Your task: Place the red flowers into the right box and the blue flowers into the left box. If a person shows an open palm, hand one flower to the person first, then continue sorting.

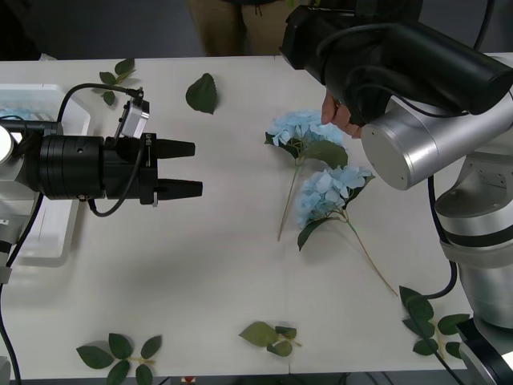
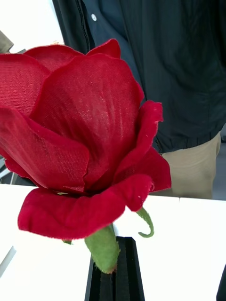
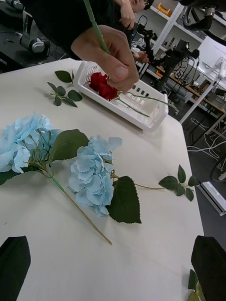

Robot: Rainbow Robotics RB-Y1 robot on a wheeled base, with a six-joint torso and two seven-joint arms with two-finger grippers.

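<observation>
Red flower (image 2: pixel 80 141) close against the right wrist camera, green base pinched in the right gripper (image 2: pixel 115 275), black fingers pressed together on it just under the head. Held out past the table's far edge, toward a person's dark jacket (image 2: pixel 188 70) and tan trousers.

White table (image 1: pixel 208 265), matte and bare across the middle. At the near edge, loose leaf sprigs (image 1: pixel 120 353), another sprig (image 1: pixel 268 333) near the centre and a third (image 1: pixel 429 321) by the right arm's base.

Left gripper (image 1: pixel 198 168) hovering over the table's left half, level, fingers spread wide with nothing between them. Left box (image 1: pixel 48 241) beside it at the left edge, a scrap of pale blue in its far end.

Blue flowers, two, flat on the table right of centre: nearer one (image 1: pixel 325 192) and farther one (image 1: pixel 300 128), stems angled toward the near edge, dark leaves overlapping between the heads.

Beyond them, half hidden under the right arm, a person's hand (image 3: pixel 106 51), fingers closed around a thin green stem (image 3: pixel 93 21). Not an open palm.

Single leaf (image 1: pixel 200 92) and a small sprig (image 1: pixel 116 76) toward the far left.

Right box (image 3: pixel 141 113) at the table's far right edge, two red roses (image 3: pixel 102 84) lying inside.

Behind, shelving, cables and other equipment on benches.
</observation>
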